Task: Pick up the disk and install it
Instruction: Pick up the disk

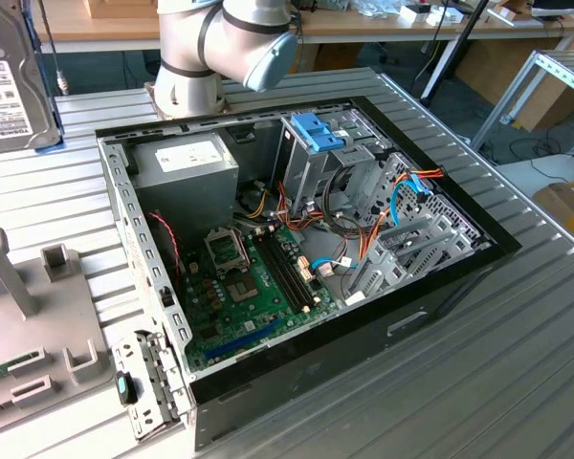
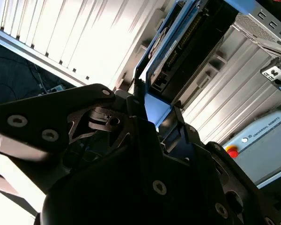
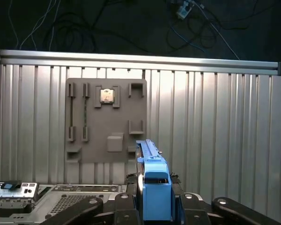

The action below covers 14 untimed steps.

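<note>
Ribbed metal table (image 1: 517, 382) spreads under everything. The open computer case (image 1: 440, 296) lies on it, with its motherboard (image 1: 258, 277) bared. A grey fixture plate (image 1: 19, 335) sits beside the case, at the exterior view's left. My gripper (image 3: 153, 182) has its jaws clamped on the disk (image 3: 155, 194), pressing its light-blue rail from both sides. I hold it edge-on, up off the table, above the plate's near edge.
</note>
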Tool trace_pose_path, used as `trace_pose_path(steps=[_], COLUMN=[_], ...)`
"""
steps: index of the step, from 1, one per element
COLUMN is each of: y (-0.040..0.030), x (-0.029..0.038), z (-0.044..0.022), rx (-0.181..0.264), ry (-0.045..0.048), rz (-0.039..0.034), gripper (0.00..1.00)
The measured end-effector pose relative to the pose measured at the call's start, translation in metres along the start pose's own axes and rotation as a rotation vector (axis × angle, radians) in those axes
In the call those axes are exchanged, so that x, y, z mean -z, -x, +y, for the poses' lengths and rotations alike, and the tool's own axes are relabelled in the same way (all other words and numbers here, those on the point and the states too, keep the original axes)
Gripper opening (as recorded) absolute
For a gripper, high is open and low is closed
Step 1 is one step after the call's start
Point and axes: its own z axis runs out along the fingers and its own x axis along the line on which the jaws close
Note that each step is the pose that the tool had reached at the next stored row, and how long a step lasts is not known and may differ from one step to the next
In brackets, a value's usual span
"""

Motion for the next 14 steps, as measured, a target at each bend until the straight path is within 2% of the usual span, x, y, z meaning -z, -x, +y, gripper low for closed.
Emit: trace_pose_path(steps=[1, 9, 10, 12, 13, 14], y=[0.0, -0.0003, -0.0005, -0.0006, -0.0008, -0.0008], x=[0.0001, 0.0004, 0.0006, 0.0007, 0.0008, 0.0009], z=[-0.0063, -0.0295, -0.0362, -0.0427, -0.0507, -0.0548], rx=[0.0, 0.0, 0.0, 0.0, 0.0, 0.0], ry=[0.0001, -0.0001, 0.0, 0.0, 0.0, 0.0], rz=[0.0, -0.0001, -0.0001, 0.0, 0.0, 0.0], gripper=[0.36, 0.36, 0.36, 0.36, 0.36, 0.36])
